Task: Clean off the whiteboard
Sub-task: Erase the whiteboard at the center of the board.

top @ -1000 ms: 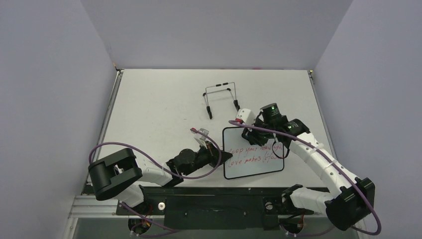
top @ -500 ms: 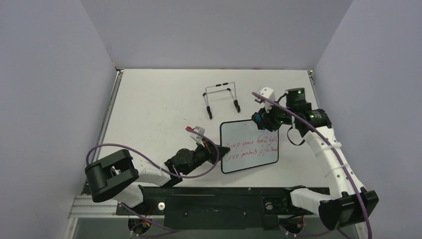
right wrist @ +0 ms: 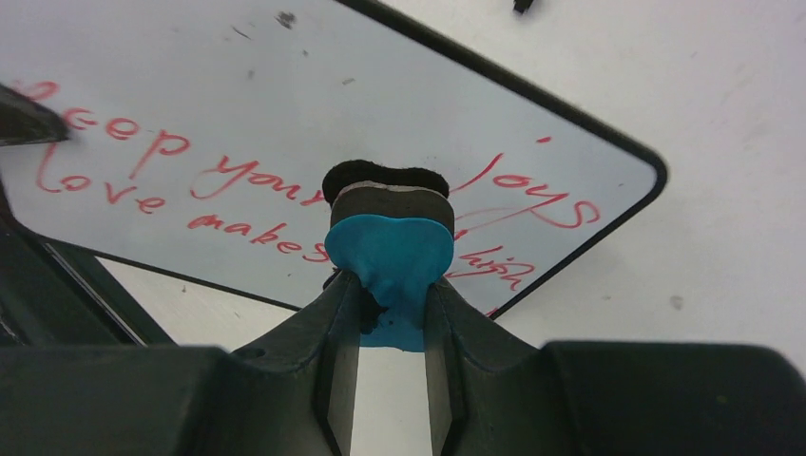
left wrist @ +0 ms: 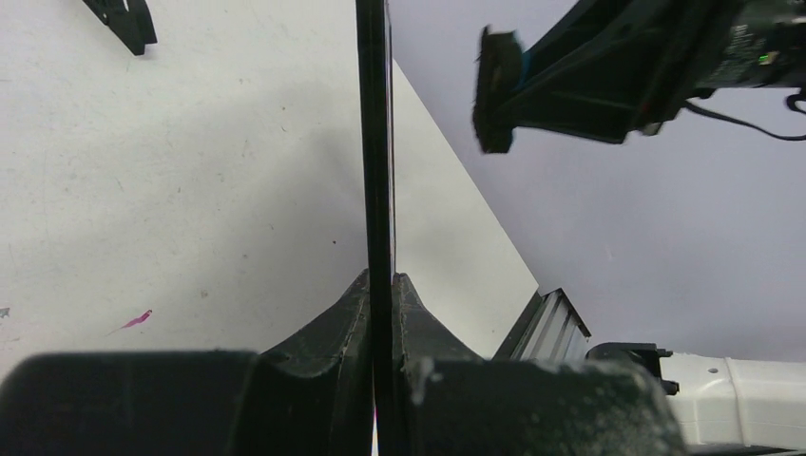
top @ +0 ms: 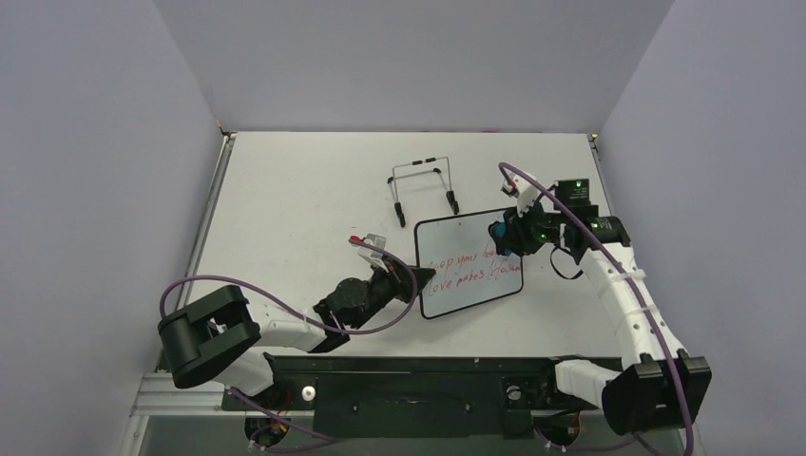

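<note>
The whiteboard (top: 472,264) is sitting over the right-middle part of the counter (top: 304,209), just on the near side of a black wire stand (top: 424,190). It is a small white rectangle in a thin black frame with rounded corners, and two lines of red handwriting are running across its face. The top line is starting with "keep your" and ending in "joys", and the lower one is starting with "love makes". A few dark specks are showing near one edge.

The left end effector (top: 418,282) is clamping narrowly on the board's left edge and holding it tilted up. From the left wrist the board (left wrist: 375,142) is showing edge-on.

The right end effector (right wrist: 392,285) is pinching a blue eraser (right wrist: 390,252), whose black pad is facing the writing. In the left wrist view a gap is showing between pad and board.
</note>
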`<state>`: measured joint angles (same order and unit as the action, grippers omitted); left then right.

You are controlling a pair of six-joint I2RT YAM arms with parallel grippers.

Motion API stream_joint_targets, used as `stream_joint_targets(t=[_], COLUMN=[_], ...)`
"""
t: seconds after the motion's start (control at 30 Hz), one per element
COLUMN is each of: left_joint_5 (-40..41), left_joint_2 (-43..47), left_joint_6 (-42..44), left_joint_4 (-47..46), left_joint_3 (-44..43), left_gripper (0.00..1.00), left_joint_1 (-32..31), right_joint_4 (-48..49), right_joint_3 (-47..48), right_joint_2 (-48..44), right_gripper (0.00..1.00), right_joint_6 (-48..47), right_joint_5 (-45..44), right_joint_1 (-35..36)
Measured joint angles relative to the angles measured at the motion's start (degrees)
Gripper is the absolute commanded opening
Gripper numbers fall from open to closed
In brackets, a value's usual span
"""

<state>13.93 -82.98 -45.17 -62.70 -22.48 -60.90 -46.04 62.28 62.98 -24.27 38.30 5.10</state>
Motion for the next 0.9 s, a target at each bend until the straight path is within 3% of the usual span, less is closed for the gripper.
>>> stream_joint_targets(t=[0.13,0.37,0.7,0.9], left_joint_5=[0.1,0.4,0.3,-0.4], left_joint_2=[0.0,0.0,0.3,0.8], left_joint_6=[-0.1,-0.7,0.6,2.5], left_joint_4=[1.0,1.3,1.5,1.8], left_joint_3=[-0.2,-0.2,-0.2,-0.3], left_gripper=[0.00,0.00,0.00,0.00], left_joint_1=[0.3,0.3,0.2,0.2], right_joint_4=[2.8,9.3,17.8,16.3], right_joint_3=[-2.8,-2.9,-3.1,-5.1], right_joint_2=[5.7,6.9,11.6,11.3], right_gripper=[0.00,0.00,0.00,0.00], right_joint_6=[2.6,7.1,17.0,14.9], right_joint_5=[-5.2,-9.7,-17.3,-15.8], right_joint_1=[3.8,10.8,8.0,3.9])
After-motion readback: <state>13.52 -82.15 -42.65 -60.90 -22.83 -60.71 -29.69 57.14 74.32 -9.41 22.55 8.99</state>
